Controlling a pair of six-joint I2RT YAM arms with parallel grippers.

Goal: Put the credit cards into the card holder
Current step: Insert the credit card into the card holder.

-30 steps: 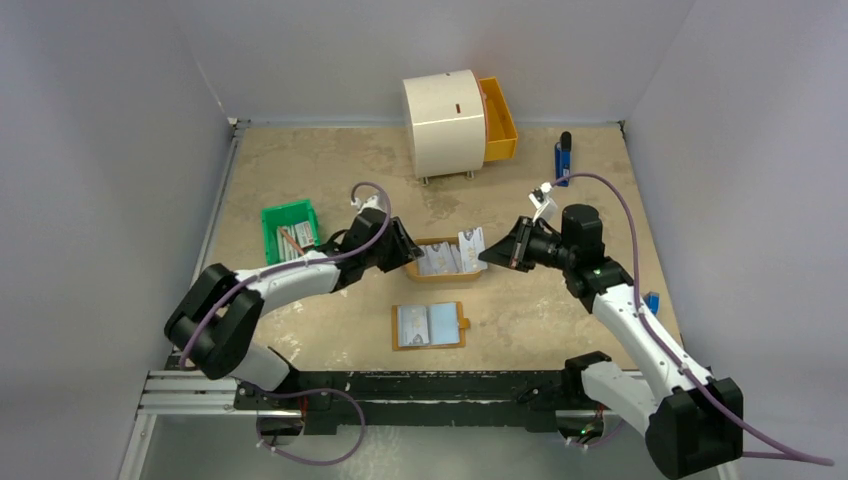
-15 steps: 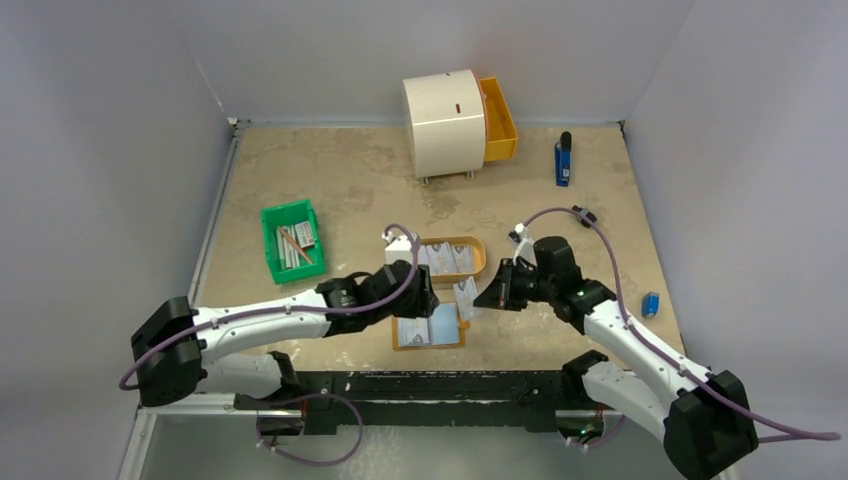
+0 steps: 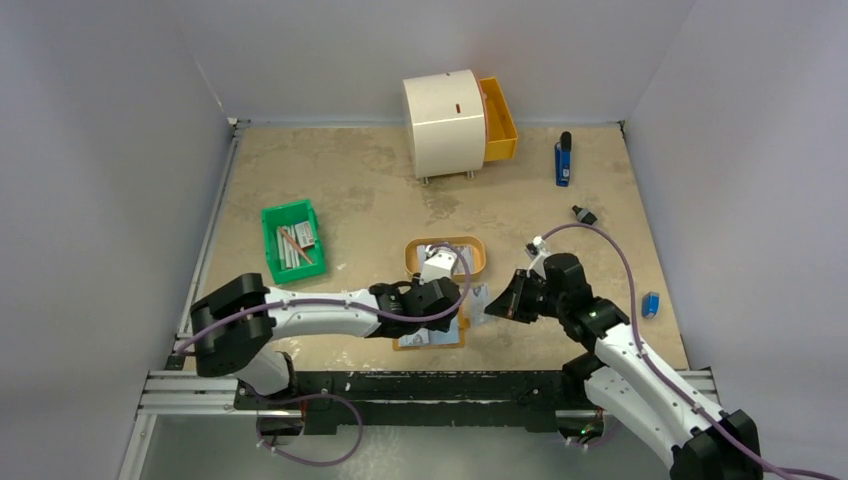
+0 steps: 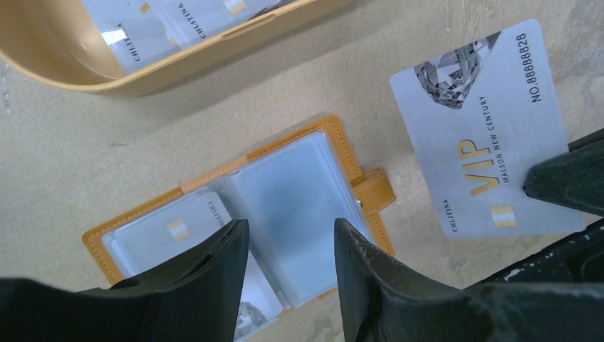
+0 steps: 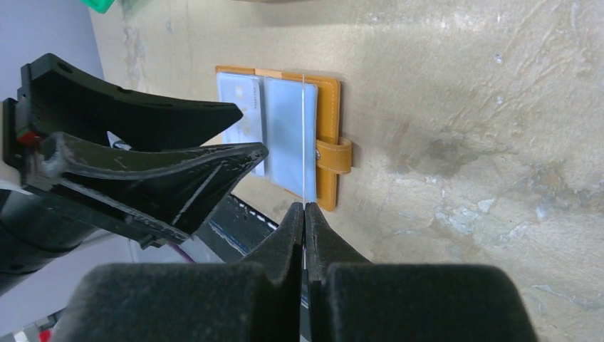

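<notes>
The tan card holder [image 4: 299, 192] lies open near the table's front, with a card in its left sleeve [image 4: 174, 228]. My left gripper [image 4: 288, 226] hangs open just above it with nothing between its fingers. My right gripper [image 5: 305, 209] is shut on one credit card [image 4: 484, 135], a silver VIP card held upright just right of the holder [image 3: 420, 339]. The right wrist view shows this card edge-on [image 5: 304, 142]. More credit cards [image 4: 178, 14] lie in the tan oval tray [image 3: 478, 256] behind the holder.
A green bin [image 3: 291, 240] with grey sticks stands at the left. A white drum with a yellow drawer [image 3: 445, 122] is at the back. A blue stick [image 3: 563, 160] and a small blue item [image 3: 651, 304] lie at the right.
Both arms have come from the tray toward the front. The right gripper carried a card down beside the holder. The left gripper swung over the holder and opened wider.
</notes>
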